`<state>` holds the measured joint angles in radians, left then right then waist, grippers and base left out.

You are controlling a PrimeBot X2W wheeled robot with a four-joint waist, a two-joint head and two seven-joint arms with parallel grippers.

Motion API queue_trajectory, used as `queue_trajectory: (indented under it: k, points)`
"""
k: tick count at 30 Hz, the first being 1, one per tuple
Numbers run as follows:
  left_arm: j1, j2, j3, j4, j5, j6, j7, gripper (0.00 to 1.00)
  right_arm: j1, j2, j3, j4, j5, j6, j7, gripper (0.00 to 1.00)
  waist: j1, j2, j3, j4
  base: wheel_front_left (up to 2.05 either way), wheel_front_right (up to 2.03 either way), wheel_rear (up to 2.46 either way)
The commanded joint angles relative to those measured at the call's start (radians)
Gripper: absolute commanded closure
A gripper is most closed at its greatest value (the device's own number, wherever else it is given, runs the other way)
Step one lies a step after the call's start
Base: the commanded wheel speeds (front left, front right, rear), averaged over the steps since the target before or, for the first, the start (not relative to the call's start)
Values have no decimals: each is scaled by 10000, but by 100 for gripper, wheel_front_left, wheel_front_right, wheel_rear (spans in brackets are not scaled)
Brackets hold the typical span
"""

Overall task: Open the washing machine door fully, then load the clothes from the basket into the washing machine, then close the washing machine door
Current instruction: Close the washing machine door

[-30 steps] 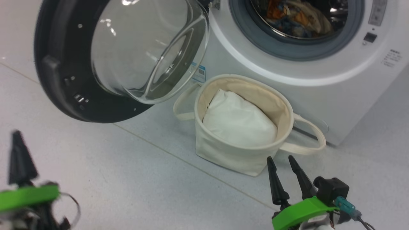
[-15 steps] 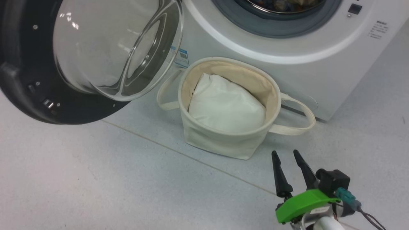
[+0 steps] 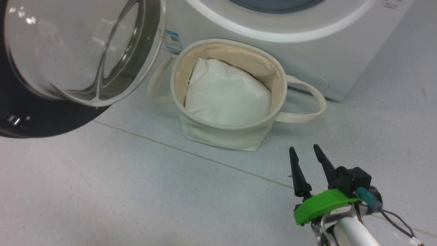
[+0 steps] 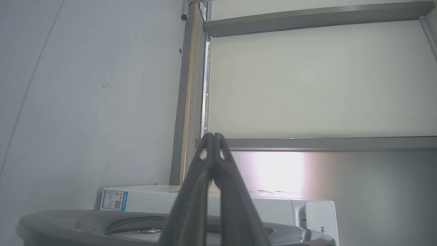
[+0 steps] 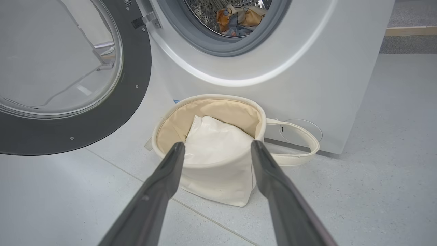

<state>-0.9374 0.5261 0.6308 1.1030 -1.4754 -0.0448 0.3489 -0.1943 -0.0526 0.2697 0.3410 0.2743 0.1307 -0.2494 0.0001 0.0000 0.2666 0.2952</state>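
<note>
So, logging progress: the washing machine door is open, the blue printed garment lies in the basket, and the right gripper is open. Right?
Not the garment: the right wrist view shows it in the washing machine drum; the basket holds a white liner. The washing machine door is open, and the right gripper is open.

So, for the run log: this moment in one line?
door open; clothes in drum; basket holds white liner; right gripper open, empty
</note>
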Motion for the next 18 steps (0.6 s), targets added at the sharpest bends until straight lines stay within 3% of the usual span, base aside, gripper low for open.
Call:
queue_trajectory:
  k: [1, 9, 18]
  points:
    - [-279, 844, 59, -99, 75, -174, -35, 100, -256, 24, 164, -300, -136, 0, -124, 0, -1, 0, 135, -138, 0, 0, 0]
    - [-591, 773, -97, 562, 30, -673, 553, 100, -370, 24, 121, -361, -257, 0, -124, 0, -1, 0, 492, -339, 0, 0, 0]
    - [-830, 570, -519, 760, 121, -815, 1689, 100, -400, 24, 32, -396, -150, 0, -124, 0, -1, 0, 568, -364, 0, 0, 0]
